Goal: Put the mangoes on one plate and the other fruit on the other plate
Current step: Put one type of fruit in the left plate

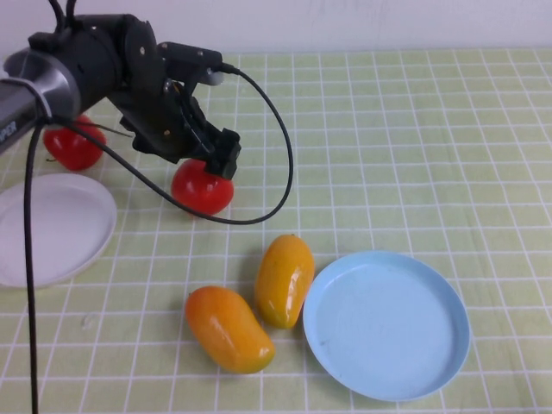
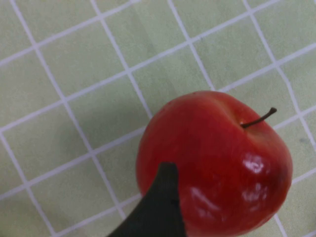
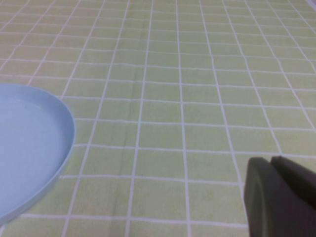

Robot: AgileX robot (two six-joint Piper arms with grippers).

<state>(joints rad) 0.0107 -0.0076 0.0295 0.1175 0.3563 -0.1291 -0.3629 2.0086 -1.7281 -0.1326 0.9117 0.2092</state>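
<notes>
1. High view: we log the left gripper (image 1: 216,164) over the near red apple (image 1: 203,189); fingers open.
2. White plate (image 1: 52,226) and blue plate (image 1: 385,324) empty; mangoes (image 1: 283,279) unsorted.
3. Right gripper (image 3: 279,197) beside the blue plate, fingers pressed together.

The left gripper (image 1: 220,159) hangs right over one red apple (image 1: 202,188). Another apple (image 1: 74,145) sits beside the white plate (image 1: 52,226). Two mangoes (image 1: 283,279) lie beside the empty blue plate (image 1: 386,323).

There are 2 mangoes (image 1: 283,279) (image 1: 228,328) and 2 red apples (image 1: 203,186) (image 1: 74,145). There are 2 plates: 1 light blue plate (image 1: 386,324) and 1 white plate (image 1: 52,226).
</notes>
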